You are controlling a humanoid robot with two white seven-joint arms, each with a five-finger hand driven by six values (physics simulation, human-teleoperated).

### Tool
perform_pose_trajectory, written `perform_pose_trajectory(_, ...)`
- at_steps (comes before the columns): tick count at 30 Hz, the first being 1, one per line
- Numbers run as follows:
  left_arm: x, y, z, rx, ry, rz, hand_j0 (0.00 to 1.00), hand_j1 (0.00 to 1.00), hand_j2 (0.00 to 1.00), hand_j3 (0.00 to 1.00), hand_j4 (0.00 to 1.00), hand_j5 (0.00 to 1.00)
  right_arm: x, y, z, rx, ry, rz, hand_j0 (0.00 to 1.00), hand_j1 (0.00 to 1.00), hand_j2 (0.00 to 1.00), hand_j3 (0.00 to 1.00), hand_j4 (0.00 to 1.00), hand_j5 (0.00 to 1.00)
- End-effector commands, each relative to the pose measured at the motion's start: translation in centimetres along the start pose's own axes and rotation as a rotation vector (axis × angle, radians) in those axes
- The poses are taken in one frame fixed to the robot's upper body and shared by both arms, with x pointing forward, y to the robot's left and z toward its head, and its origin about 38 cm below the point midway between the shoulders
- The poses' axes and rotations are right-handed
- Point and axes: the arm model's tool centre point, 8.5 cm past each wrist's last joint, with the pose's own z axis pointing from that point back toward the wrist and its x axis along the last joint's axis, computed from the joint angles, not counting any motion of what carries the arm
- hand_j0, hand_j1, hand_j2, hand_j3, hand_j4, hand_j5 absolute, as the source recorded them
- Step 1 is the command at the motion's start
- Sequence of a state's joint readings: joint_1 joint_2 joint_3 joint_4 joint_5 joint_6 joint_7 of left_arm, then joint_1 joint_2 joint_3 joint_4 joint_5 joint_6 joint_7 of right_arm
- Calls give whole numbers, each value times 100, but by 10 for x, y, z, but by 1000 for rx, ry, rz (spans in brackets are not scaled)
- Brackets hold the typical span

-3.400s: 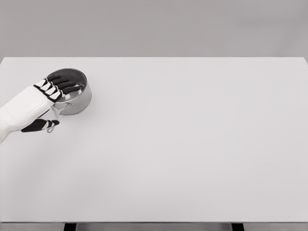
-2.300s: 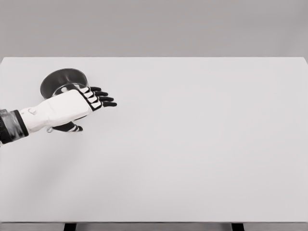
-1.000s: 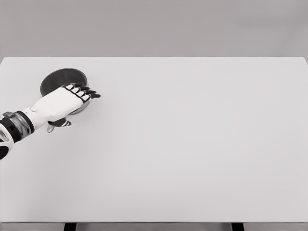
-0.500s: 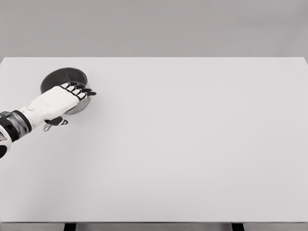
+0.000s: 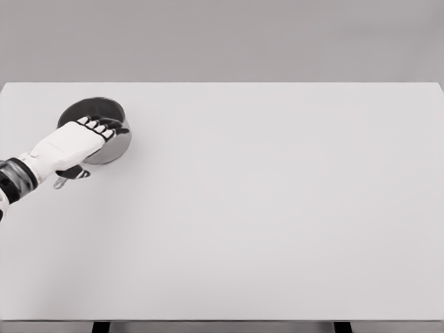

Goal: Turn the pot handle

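The left hand [image 5: 69, 144] is drawn back left since earlier — fingers [image 5: 104, 127] curled over the pot [image 5: 104, 132] rim, its handle [image 5: 61, 182] partly hidden on the white table [image 5: 277, 208].

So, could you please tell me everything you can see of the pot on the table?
The pot is a small, round, shiny metal saucepan with a dark inside, standing upright near the far left of the white table. Nothing can be seen inside it. Its thin metal handle points toward the near left, mostly hidden, only the tip showing. The left hand lies over the pot's near rim and handle, fingers curled at the rim; whether it truly grips is unclear.
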State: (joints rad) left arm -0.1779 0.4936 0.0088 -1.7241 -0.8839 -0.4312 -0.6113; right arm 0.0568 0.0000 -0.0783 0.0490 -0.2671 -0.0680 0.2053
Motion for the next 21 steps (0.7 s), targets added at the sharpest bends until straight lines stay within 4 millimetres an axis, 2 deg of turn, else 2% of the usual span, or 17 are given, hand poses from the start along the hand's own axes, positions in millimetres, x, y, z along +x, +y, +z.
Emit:
perform_pose_trajectory(1, -2, 1, 2, 3, 10, 6, 100, 100, 100, 100, 100, 100, 0, 0, 0, 0, -1, 0, 100, 100, 100, 100, 100, 100)
perform_pose_trajectory(21, -19, -2, 11, -1, 63, 17, 100, 100, 100, 100, 100, 100, 0, 0, 0, 0, 1, 0, 100, 100, 100, 100, 100, 100)
